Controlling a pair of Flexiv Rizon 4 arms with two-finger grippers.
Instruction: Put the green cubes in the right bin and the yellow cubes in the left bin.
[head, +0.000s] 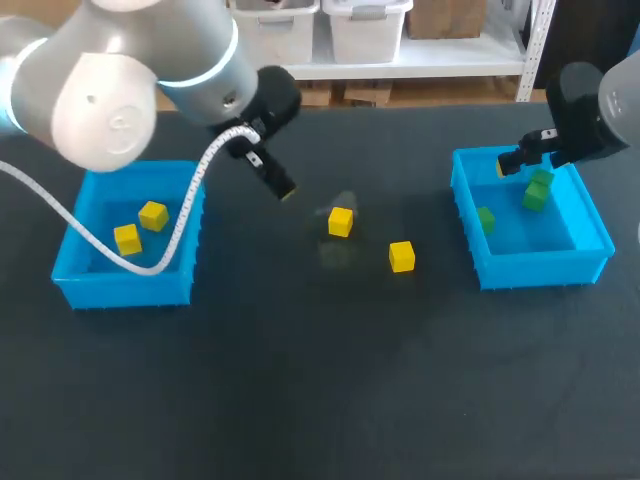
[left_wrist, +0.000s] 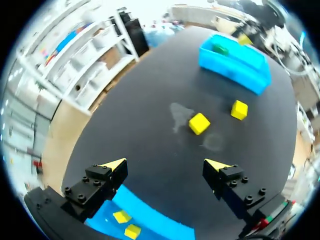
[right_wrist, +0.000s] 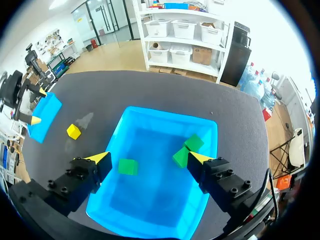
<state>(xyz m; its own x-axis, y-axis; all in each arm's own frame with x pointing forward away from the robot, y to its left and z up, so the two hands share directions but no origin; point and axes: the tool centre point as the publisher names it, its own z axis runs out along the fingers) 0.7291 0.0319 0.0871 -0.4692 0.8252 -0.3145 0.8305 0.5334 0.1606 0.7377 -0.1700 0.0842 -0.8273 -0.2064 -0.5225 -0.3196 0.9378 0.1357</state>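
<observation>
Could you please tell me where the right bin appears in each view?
Head view: right bin at the picture's right side.
Left wrist view: right bin far ahead of the left fingers, beyond two yellow cubes.
Right wrist view: right bin directly beneath the right fingers.
Shared landmark: green cubes inside it.

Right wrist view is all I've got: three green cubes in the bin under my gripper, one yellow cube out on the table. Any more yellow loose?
Observer: Yes, two are loose. Besides the middle yellow cube, a second yellow cube lies nearer the right bin.
Operator: What's in the left bin?
Observer: The left bin holds two binned yellow cubes, apart from each other, and no green.
Operator: Is the left gripper holding anything?
Observer: No. The left gripper is open and empty, with both loose cubes ahead of it.
</observation>
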